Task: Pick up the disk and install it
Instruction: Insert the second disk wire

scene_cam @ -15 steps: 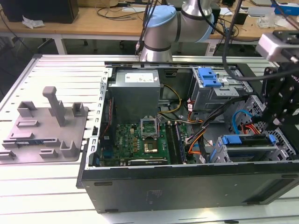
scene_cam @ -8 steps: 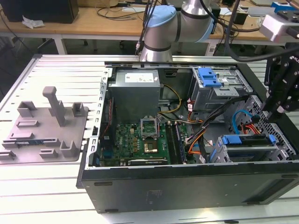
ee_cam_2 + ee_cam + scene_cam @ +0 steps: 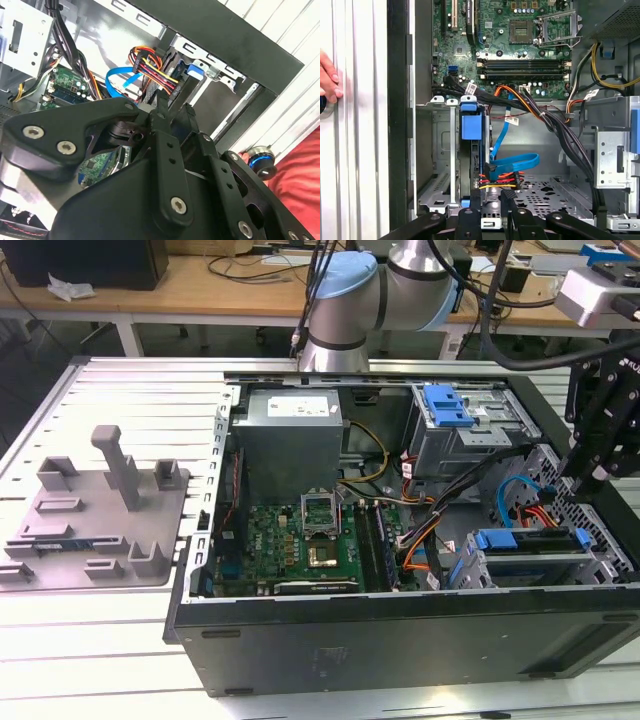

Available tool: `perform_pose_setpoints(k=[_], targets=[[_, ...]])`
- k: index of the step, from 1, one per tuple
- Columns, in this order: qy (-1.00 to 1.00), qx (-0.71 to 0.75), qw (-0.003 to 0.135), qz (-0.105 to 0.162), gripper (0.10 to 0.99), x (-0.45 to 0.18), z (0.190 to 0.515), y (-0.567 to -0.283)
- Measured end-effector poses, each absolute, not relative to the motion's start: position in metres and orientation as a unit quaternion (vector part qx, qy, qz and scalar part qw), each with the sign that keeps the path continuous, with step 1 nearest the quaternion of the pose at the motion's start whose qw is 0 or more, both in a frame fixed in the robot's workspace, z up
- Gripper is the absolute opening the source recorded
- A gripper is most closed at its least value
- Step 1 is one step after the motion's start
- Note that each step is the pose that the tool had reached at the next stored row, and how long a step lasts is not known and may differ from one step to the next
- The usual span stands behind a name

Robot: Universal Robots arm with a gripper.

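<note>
As the disk point(image 3: 471, 150) sits on edge in its bay, the gripper point(image 3: 490, 200) is held just above; the fingers are partly open.

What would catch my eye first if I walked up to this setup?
Probably the open computer case lying on its side, its green motherboard bare in the middle. Next, the black gripper hanging over the case at the exterior view's right, above a drive cage where the disk stands in its blue bracket, with orange, red and blue cables beside it.
</note>
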State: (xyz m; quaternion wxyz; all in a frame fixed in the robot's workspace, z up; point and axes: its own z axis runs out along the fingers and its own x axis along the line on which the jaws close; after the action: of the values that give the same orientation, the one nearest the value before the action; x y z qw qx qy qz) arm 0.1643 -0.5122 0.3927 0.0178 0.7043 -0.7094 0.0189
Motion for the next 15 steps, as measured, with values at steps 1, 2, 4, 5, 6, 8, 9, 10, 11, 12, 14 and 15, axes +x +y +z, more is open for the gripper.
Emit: perform_pose_setpoints(k=[1,2,4,5,6,8,9,10,11,12,14,15], targets=[[-0.709,0.704,0.018,0.019,0.302,0.164,0.393,-0.512],[-0.709,0.704,0.018,0.019,0.302,0.164,0.393,-0.512],[-0.709,0.704,0.018,0.019,0.302,0.164,0.393,-0.512],[-0.709,0.704,0.018,0.019,0.302,0.164,0.393,-0.512],[-0.709,0.704,0.018,0.019,0.302,0.164,0.393,-0.512],[-0.709,0.704,0.020,0.021,0.302,0.164,0.393,-0.511],[-0.708,0.705,0.028,0.030,0.302,0.164,0.393,-0.509],[-0.707,0.706,0.033,0.035,0.302,0.164,0.393,-0.505],[-0.706,0.707,0.036,0.038,0.302,0.164,0.393,-0.501],[-0.704,0.708,0.039,0.040,0.302,0.164,0.393,-0.500],[-0.701,0.710,0.044,0.045,0.302,0.165,0.393,-0.500],[-0.699,0.711,0.048,0.048,0.302,0.165,0.393,-0.500]])
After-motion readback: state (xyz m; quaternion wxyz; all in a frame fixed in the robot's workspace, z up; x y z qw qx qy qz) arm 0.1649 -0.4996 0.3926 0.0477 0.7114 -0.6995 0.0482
